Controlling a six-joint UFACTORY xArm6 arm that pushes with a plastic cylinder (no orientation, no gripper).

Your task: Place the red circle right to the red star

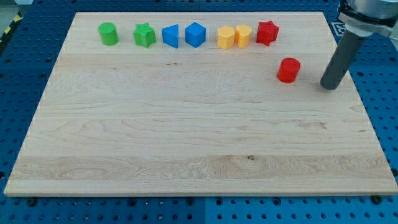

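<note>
The red circle (288, 70) stands on the wooden board at the view's upper right. The red star (267, 32) sits above and a little left of it, at the right end of the top row of blocks. My tip (329, 85) rests on the board to the right of the red circle, slightly lower, with a clear gap between them. The rod rises up to the view's top right corner.
A row along the board's top holds a green cylinder (109, 33), a green star (144, 35), a blue triangle (170, 36), a blue cube-like block (195, 34) and two yellow blocks (226, 37) (243, 35). The board's right edge (364, 93) lies just right of my tip.
</note>
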